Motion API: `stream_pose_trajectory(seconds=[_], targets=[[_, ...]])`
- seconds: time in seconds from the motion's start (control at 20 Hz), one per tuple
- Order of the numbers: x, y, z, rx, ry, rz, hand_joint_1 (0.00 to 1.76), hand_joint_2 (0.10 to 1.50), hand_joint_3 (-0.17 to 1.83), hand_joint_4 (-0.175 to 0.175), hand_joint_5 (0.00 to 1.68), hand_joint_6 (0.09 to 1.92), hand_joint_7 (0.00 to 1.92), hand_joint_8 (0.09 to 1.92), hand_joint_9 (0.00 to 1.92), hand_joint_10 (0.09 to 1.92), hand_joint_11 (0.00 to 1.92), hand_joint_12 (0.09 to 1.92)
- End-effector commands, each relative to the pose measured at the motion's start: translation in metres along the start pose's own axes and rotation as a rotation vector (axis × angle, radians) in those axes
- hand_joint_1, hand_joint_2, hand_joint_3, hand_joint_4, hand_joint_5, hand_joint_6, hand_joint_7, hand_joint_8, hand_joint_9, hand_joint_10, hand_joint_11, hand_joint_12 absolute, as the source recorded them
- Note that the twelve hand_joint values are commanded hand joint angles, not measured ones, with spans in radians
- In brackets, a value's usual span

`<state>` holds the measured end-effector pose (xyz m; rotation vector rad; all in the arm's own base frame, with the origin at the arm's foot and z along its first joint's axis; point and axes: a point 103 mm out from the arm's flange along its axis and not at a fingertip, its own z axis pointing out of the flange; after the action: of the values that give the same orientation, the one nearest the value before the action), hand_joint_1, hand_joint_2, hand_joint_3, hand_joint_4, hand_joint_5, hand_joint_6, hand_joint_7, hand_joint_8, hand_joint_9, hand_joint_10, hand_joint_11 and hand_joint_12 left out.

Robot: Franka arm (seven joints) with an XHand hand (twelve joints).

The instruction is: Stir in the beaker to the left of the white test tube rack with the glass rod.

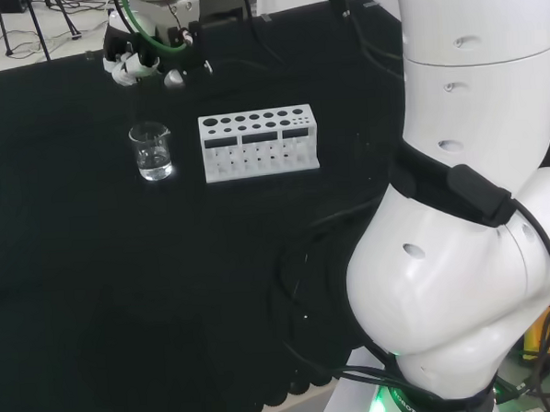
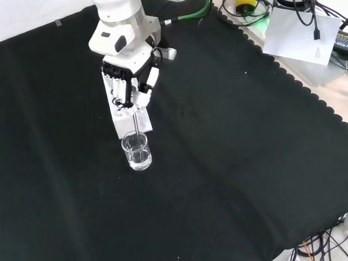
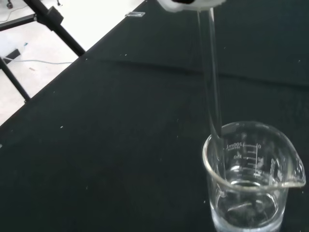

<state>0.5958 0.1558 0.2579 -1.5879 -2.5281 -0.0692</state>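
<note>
A small clear glass beaker (image 1: 151, 150) holding a little clear liquid stands on the black cloth, just left of the white test tube rack (image 1: 258, 142) in the head view. Directly above the beaker hangs the hand (image 1: 147, 60), with its fingers curled round the top of a thin glass rod (image 3: 210, 72). The rod points straight down, and its lower end is well down inside the beaker (image 3: 251, 179), close to the wall. Whether it touches the liquid is unclear. Seen from the front, the hand (image 2: 129, 89) holds the rod (image 2: 138, 124) over the beaker (image 2: 137, 150), and the rack (image 2: 126, 126) is mostly hidden behind the hand.
The arm's big white links (image 1: 459, 205) stand at the right of the head view. Black stand legs (image 1: 40, 29) rise beyond the cloth's far edge. At the top right of the front view, cables and a sheet of paper (image 2: 301, 34) lie off the cloth.
</note>
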Motion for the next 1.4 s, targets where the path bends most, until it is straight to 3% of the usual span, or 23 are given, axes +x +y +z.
stream_pose_trajectory(seconds=[0.05, 0.7, 1.4], targets=[[-0.013, 0.008, 0.0, -0.002, 0.003, 0.007, 1.3, 1.07, 0.0, -0.175, 1.09, 0.53, 1.11, 1.11, 1.56, 0.89, 1.62, 0.75], [-0.039, -0.019, -0.011, -0.02, 0.003, 0.056, 1.3, 1.07, 0.0, -0.175, 1.09, 0.53, 1.11, 1.11, 1.56, 0.89, 1.62, 0.76], [-0.007, -0.011, 0.003, -0.007, 0.01, 0.021, 1.3, 1.07, 0.0, -0.175, 1.09, 0.52, 1.11, 1.11, 1.56, 0.89, 1.61, 0.76]])
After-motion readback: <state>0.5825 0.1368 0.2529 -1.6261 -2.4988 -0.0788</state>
